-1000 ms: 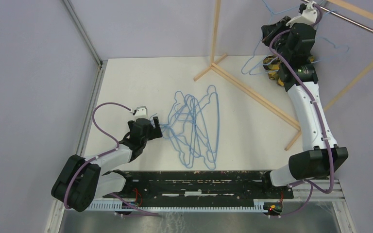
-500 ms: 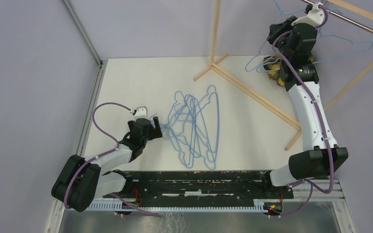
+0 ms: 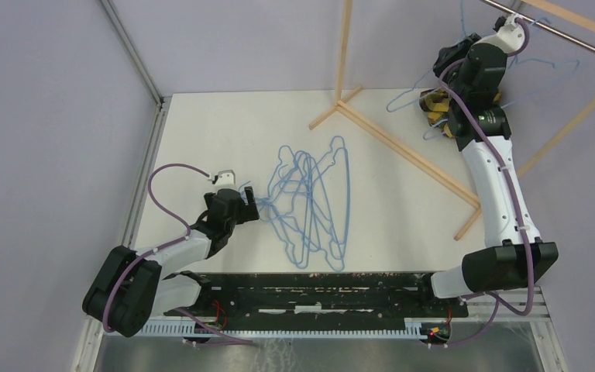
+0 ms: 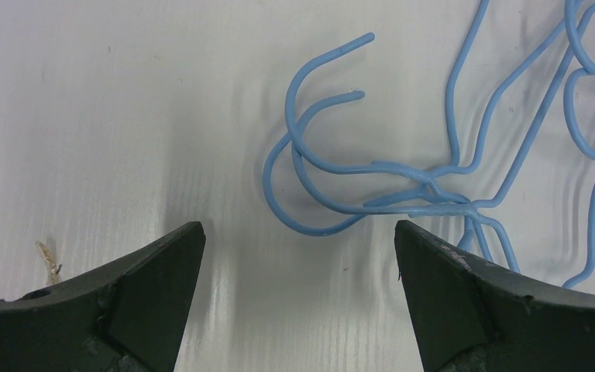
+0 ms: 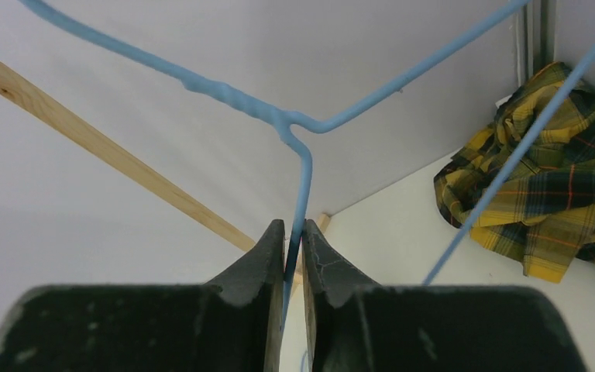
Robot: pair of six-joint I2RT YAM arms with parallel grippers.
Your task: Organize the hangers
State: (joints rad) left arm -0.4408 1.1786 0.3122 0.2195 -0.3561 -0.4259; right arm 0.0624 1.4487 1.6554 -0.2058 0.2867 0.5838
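Note:
Several light-blue wire hangers (image 3: 310, 205) lie tangled in a pile on the white table. My left gripper (image 3: 249, 194) rests low at the pile's left edge, jaws wide open; in the left wrist view (image 4: 298, 240) two hooks (image 4: 310, 167) lie just ahead of the open fingers. My right gripper (image 3: 511, 23) is raised at the rack's metal rod (image 3: 558, 31), shut on a hanger (image 3: 472, 81) that hangs below it. In the right wrist view (image 5: 293, 236) the fingers pinch that hanger's wire (image 5: 302, 174) just below its twisted neck.
The wooden rack frame (image 3: 403, 147) stands at the back right, its base bars running across the table. A yellow-black plaid cloth (image 3: 434, 105) lies under the rack, also in the right wrist view (image 5: 542, 178). A metal post (image 3: 128, 50) stands at the left rear.
My right gripper has moved right toward the metal rod, carrying the hanger with it. The left arm and the pile have not moved.

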